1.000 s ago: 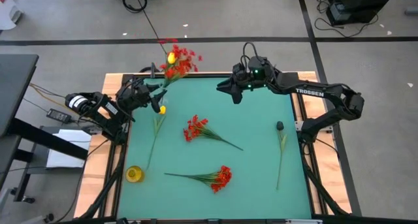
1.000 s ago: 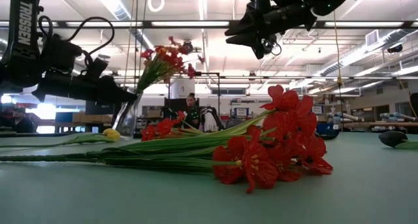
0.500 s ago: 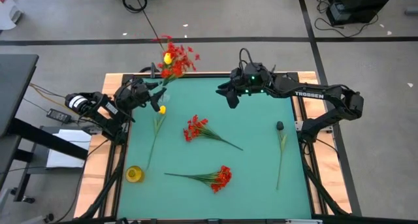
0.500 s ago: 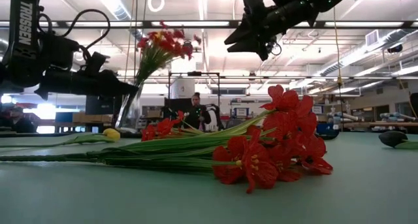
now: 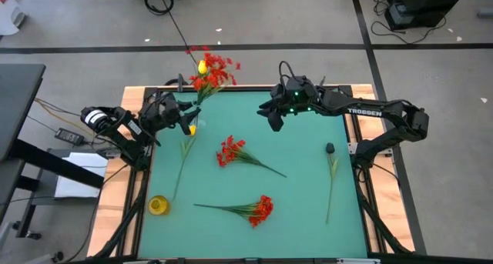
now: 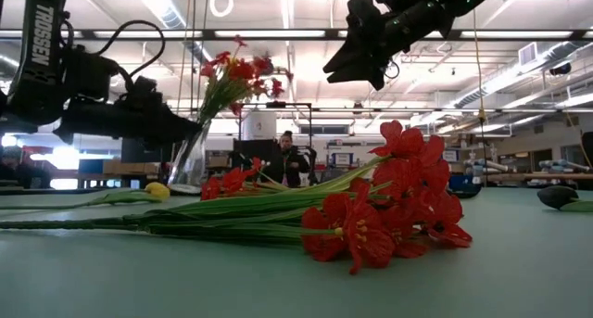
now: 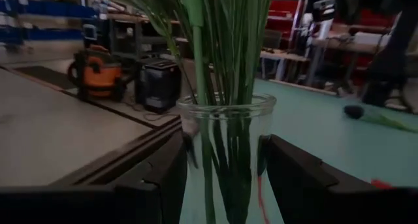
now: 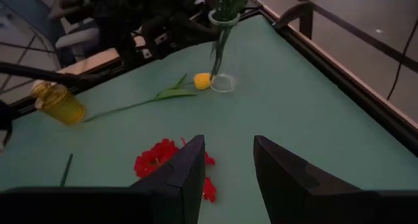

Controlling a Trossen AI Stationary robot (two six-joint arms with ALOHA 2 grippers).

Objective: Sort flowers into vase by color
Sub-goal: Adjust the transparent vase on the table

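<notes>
Two red sprays [image 5: 231,150] [image 5: 258,210] flat on the green counter [image 5: 300,179], one near the middle, the other closer to the front edge, well apart from each other. Fills the foreground of the low view, that front spray [image 6: 389,207], blossoms to the right and stems running left.

Glass vase [image 7: 225,152] upright at the far left corner of the counter, with a bunch [image 5: 209,71] of red blossoms and one yellow bud in it, leaning out past the counter's far edge. Left tool [image 5: 182,116] closed on the vase, one finger [image 7: 171,178] against each side of the glass just below the rim.

Yellow flower [image 5: 185,150] flat on the counter's left side, bud [image 8: 202,81] just beside the vase's foot, stem toward the front. Yellow jar [image 5: 158,205] near the front left corner, close to that stem's end. Dark-headed flower [image 5: 330,168] along the right side, head toward the far edge.

Right tool [image 5: 274,119] raised above the far middle of the counter, fingers [image 8: 186,175] apart, holding nothing, pointing left and somewhat down toward the vase's side.

Person [image 6: 287,158] standing far back in the room in the low view.
</notes>
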